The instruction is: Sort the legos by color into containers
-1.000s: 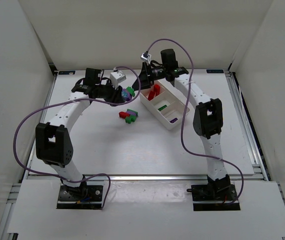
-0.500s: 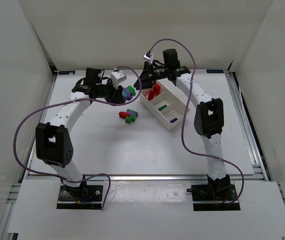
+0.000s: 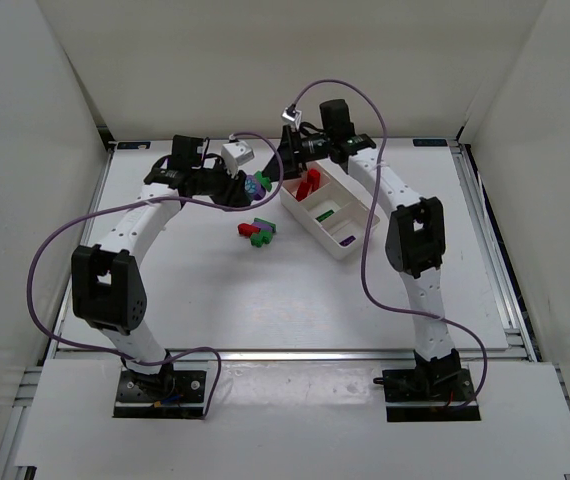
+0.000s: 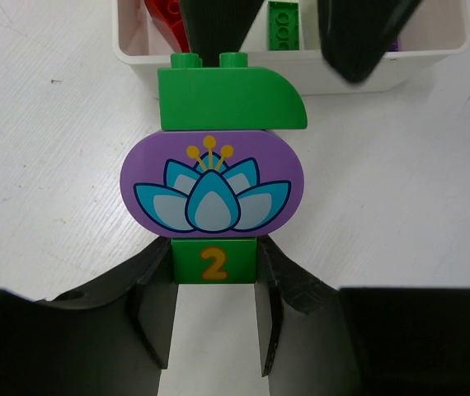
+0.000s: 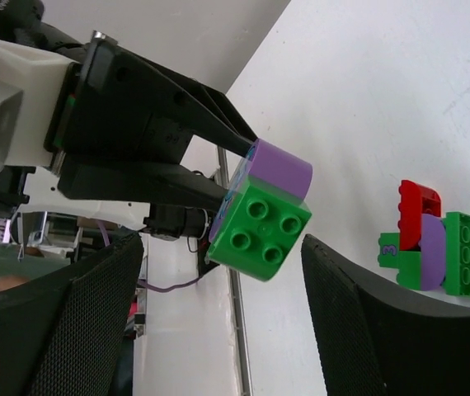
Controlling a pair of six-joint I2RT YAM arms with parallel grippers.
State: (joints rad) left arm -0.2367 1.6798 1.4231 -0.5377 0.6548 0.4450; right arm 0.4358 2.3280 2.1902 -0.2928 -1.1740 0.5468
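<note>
Pinching a green-and-purple plastic brick stack point(image 4: 231, 99) is the left gripper point(image 4: 214, 280); its wrist view shows the lotus print point(image 4: 212, 196). The spread right gripper point(image 5: 223, 247) faces the stack.

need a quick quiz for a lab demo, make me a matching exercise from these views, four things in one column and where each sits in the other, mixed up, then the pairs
Things
1. purple lotus piece
2. green brick marked 2
3. red bricks
4. loose brick cluster

Places
A. on the table, left of the tray in the top view
B. sandwiched, with green above and below
C. in the tray's far end compartment
D. pinched directly between the left gripper's fingers

Pairs: 1-B, 2-D, 3-C, 4-A
</note>
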